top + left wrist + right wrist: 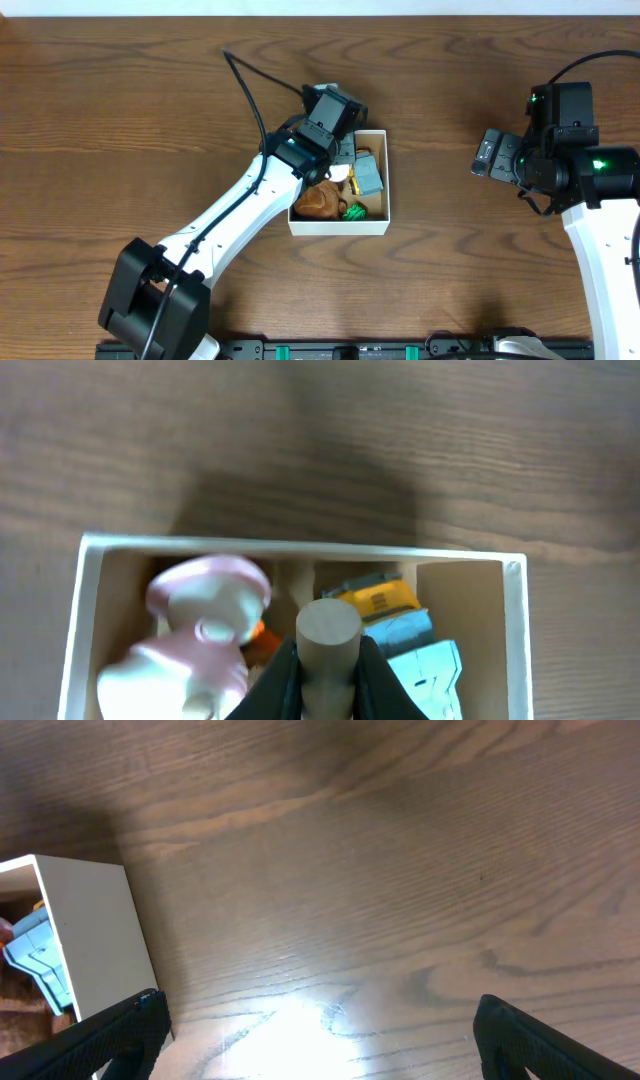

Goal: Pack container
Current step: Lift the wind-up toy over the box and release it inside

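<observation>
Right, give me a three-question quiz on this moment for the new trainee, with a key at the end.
1. True or false: the left gripper is shut on a wooden cylinder above the container.
2. What does the right wrist view show directly between the fingers of the right gripper? A) a pink toy; B) bare table; C) a lid.
3. Fill in: in the left wrist view, the pink toy in the container lies to the ___ of the wooden cylinder.

Key: 1 true; 2 B; 3 left.
</observation>
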Motion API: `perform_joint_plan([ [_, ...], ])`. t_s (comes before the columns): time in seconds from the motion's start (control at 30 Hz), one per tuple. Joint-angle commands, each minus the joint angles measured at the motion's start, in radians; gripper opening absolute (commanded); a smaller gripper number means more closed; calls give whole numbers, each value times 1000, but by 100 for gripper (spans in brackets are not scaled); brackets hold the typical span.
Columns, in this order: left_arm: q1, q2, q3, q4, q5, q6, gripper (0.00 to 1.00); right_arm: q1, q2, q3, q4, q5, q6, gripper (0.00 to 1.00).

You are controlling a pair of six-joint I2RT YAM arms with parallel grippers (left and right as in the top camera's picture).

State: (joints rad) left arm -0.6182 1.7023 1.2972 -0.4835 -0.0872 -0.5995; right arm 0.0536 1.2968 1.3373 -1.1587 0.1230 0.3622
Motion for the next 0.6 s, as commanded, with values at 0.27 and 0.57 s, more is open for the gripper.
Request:
perform_joint_plan([
  [0.27, 2, 9, -8, -36, -22, -124, 54, -8, -1, -6, 0, 0, -11, 99],
  [0.57, 2, -8, -7, -34, -23, -19, 96, -8, -1, -6, 2, 0, -12, 99],
])
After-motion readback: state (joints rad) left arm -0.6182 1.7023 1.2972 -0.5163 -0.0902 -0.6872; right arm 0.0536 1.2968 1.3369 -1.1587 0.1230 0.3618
